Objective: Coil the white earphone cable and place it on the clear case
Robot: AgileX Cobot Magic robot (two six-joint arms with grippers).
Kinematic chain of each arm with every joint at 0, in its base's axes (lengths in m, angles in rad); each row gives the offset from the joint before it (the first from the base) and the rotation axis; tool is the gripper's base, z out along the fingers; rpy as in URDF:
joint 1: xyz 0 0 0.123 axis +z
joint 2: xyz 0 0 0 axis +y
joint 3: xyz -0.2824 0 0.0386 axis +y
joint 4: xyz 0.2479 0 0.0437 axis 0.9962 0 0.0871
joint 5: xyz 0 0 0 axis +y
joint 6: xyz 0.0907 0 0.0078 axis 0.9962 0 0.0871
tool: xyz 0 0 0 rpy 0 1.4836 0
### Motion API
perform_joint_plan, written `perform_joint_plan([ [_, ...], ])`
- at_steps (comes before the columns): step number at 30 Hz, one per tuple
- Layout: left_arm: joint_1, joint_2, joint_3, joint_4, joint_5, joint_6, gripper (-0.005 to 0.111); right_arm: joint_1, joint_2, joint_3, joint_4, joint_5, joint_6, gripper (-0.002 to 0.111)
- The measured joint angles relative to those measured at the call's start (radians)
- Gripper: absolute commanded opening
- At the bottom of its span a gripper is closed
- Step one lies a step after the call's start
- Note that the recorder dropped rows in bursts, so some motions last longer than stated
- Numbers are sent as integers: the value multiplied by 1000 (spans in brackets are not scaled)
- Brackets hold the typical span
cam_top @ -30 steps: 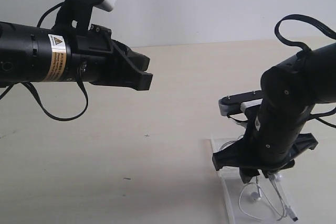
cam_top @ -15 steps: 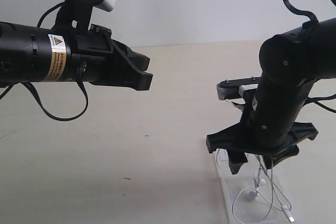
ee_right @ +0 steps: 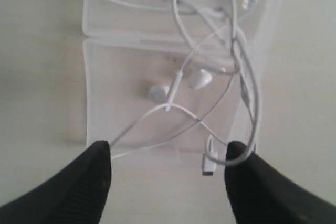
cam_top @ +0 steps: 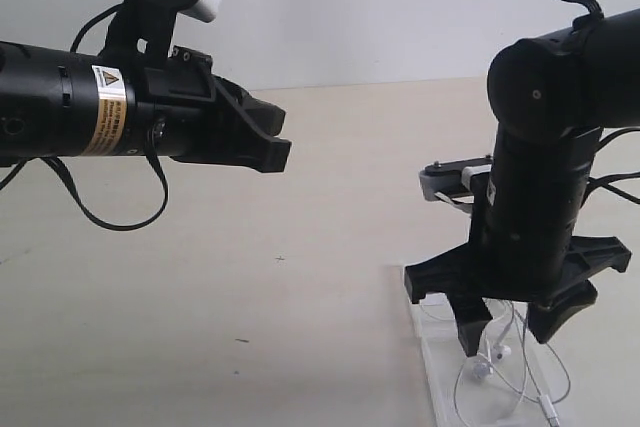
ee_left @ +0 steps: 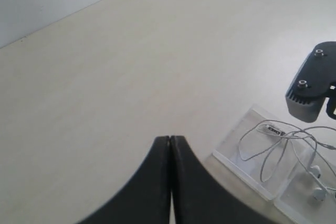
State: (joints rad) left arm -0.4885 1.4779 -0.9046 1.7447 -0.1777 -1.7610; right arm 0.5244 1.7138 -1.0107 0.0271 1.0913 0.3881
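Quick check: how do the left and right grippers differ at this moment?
The left gripper is shut, fingers pressed together; the right gripper is open wide. The left gripper lies level above the table, away from the clear case; the right gripper points down over the clear case and the white earphone cable lying on it. Both are black and hold nothing.

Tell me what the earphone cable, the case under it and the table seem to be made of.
The earphone cable seems soft white plastic or rubber: it bends in loose loops. The clear case seems hard transparent plastic: the table shows through it. The table looks matt, faintly grained, perhaps wood laminate.
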Motion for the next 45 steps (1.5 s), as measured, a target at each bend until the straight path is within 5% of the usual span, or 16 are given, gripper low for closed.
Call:
perform_joint_plan([
  [4, 0, 0, 0, 0, -2, 0, 0, 0, 0, 0, 0, 46, 0, 56],
  [16, 0, 0, 0, 0, 49, 0, 0, 0, -119, -81, -10, 118, -39, 0],
  [26, 0, 0, 53, 0, 301, 30, 0, 0, -425, -80, -238, 71, -40, 0],
  [34, 31, 0, 58, 1, 563, -7, 0, 0, -928, 144, -247, -411, -28, 0],
  [39, 134, 0, 80, -1, 592, -37, 0, 0, -1154, 263, -273, -524, -26, 0],
  [45, 141, 0, 82, -1, 591, -44, 0, 0, -1348, 273, -280, -495, -26, 0],
])
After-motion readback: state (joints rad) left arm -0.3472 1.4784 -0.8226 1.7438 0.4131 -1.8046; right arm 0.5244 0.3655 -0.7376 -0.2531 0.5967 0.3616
